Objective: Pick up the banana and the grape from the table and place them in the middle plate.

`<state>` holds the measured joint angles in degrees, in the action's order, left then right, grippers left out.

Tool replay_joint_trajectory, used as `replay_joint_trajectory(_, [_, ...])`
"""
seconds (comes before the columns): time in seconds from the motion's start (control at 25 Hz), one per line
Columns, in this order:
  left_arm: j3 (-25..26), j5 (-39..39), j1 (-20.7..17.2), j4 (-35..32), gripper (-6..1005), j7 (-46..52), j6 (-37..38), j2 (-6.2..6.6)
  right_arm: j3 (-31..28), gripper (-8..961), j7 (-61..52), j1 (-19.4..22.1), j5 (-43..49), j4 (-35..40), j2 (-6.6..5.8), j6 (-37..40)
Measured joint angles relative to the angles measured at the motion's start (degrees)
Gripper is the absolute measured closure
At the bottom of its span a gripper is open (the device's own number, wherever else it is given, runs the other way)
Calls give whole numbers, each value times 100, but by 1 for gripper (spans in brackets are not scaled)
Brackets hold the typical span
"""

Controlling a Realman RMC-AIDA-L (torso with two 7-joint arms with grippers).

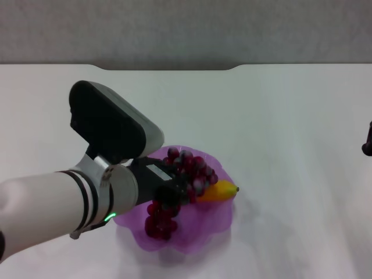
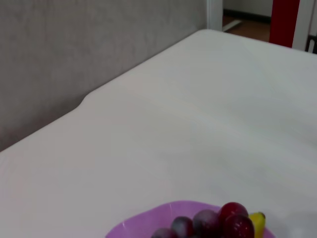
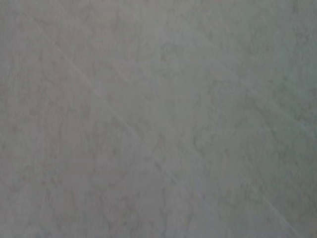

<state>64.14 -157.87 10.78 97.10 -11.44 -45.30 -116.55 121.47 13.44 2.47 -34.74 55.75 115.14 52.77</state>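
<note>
The translucent purple plastic plate with the wavy rim held a bunch of glossy dark red-purple grapes and a curved yellow-orange plastic banana. The smooth bench was plain white and unpatterned. The left arm's white sleeve carried black bands, a black wrist housing and a small green light.
</note>
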Motion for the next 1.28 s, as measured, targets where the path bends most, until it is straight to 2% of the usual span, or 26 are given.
replay_joint_trajectory(0.2, [-38,2,118,-123,780,-6,-48,1,8,926,0,-1,-4,-3,0,39])
replay_joint_trajectory(0.84, [32,-59,77,-94,780,-3,14,-8,-29,926,-85,41,-73,-3,0,41])
replay_joint_trajectory(1.12, [71,-60,65,-83,647,67,14,-4,-47,926,-88,50,-89,-3,0,41])
replay_joint_trajectory(1.2, [72,-60,67,-60,411,48,27,-4,-46,926,-88,43,-89,-18,0,41])
replay_joint_trajectory(1.28, [73,-60,71,-9,337,35,95,-5,-47,926,-88,34,-89,-42,0,41])
